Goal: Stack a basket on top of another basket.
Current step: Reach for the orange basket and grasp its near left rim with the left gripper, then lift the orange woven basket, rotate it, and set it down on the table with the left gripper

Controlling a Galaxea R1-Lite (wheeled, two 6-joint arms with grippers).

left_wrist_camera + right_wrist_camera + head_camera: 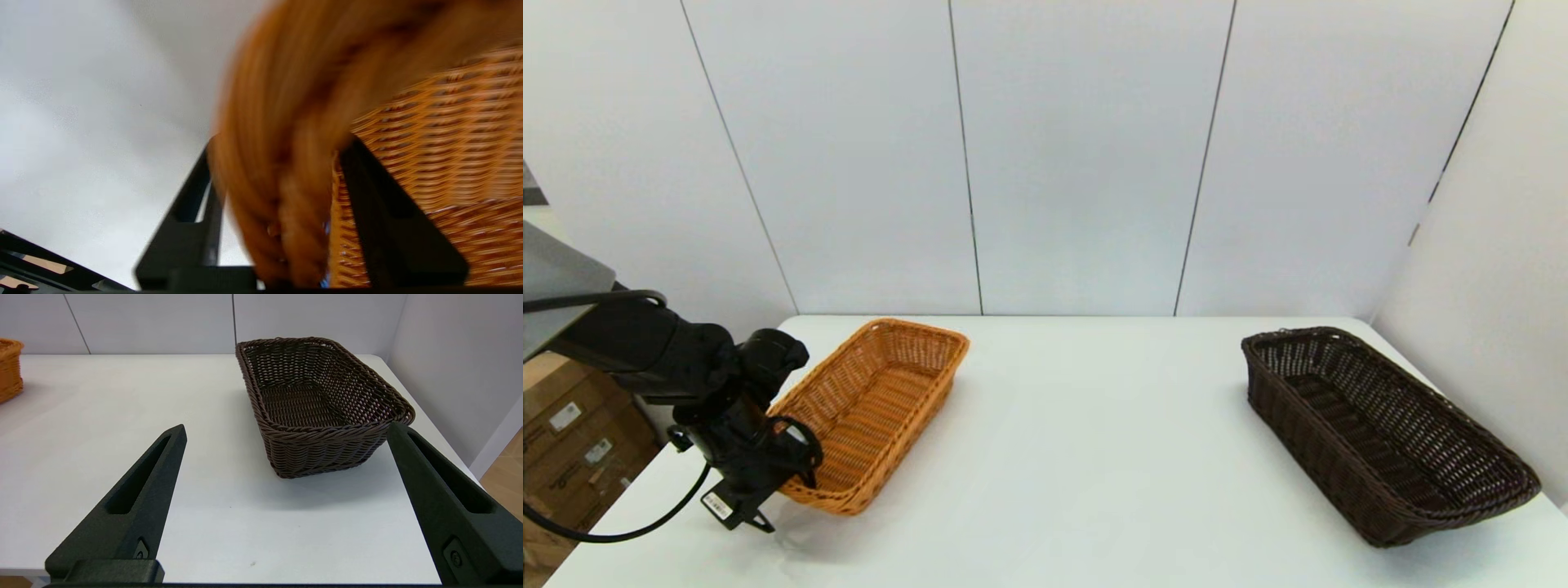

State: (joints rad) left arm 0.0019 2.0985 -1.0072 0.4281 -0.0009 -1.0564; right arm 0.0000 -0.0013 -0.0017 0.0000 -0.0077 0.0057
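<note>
Clamping the braided near rim of the orange wicker basket (876,408) at the surface's (1078,457) left, the left end effector (783,472) grips something light yet stiff, while the dark brown wicker basket (1380,429) sits far right before the spread right end effector (286,433)

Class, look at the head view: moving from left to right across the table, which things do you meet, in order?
left gripper → orange basket → dark brown basket

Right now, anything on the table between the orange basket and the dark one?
Nothing: in the head view only bare white table lies between the orange basket and the dark brown basket.
</note>
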